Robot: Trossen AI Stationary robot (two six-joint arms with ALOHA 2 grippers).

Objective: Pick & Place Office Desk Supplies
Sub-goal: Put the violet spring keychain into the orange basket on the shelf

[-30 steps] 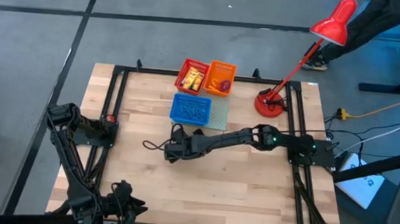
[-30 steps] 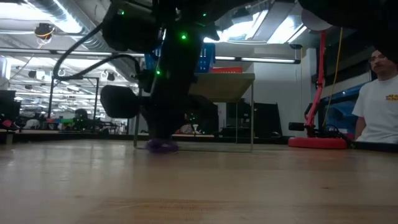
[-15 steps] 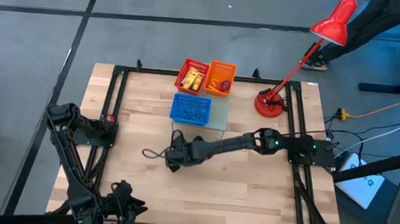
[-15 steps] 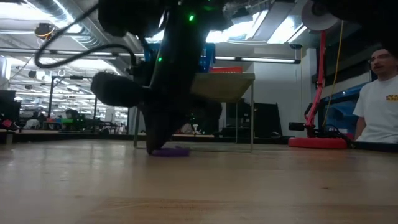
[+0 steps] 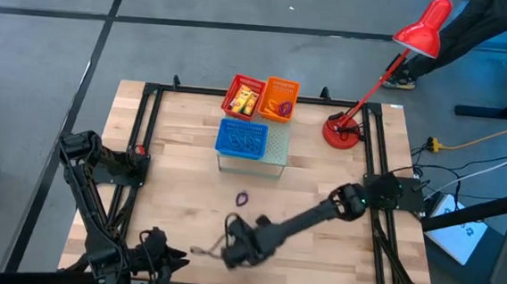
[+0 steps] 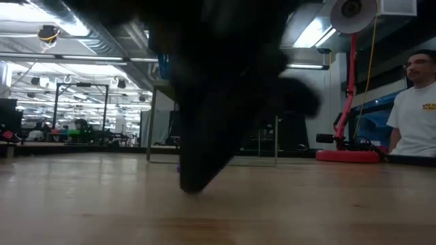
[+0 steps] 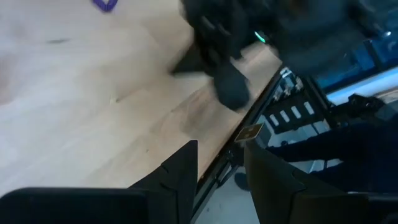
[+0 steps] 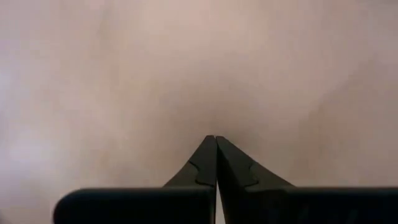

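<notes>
A purple loop (image 5: pixel 242 198) lies flat on the bare wood at the table's middle, also seen in the left wrist view (image 7: pixel 106 5). My right gripper (image 5: pixel 228 257) is shut and points down at the tabletop near the near edge (image 6: pixel 191 189), well apart from the loop. Its own view shows only wood beyond its tips (image 8: pixel 215 139). My left gripper (image 5: pixel 166 263) waits open at the near left corner (image 7: pixel 221 155). Yellow blocks lie in the red basket (image 5: pixel 245 95), and loops lie in the orange basket (image 5: pixel 280 99). My right gripper comes at the bare tabletop (image 8: pixel 211 93) from above with its shut fingertips (image 6: pixel 192 186) low over the wood. Whether they touch it, I cannot tell. Nothing is between the fingers.
The blue basket (image 5: pixel 242 138) stands on a pale raised platform (image 5: pixel 277 145) before the red and orange baskets at the far side. A red desk lamp (image 5: pixel 344 130) stands at the far right. A person (image 6: pixel 415 116) is beyond the table's right side. Black frame rails run along the table's edges.
My right gripper has swung from the table's middle toward the near edge and stayed low over the wood. The purple loop that was under its fingers stays lying on the table's middle, now in the open.
</notes>
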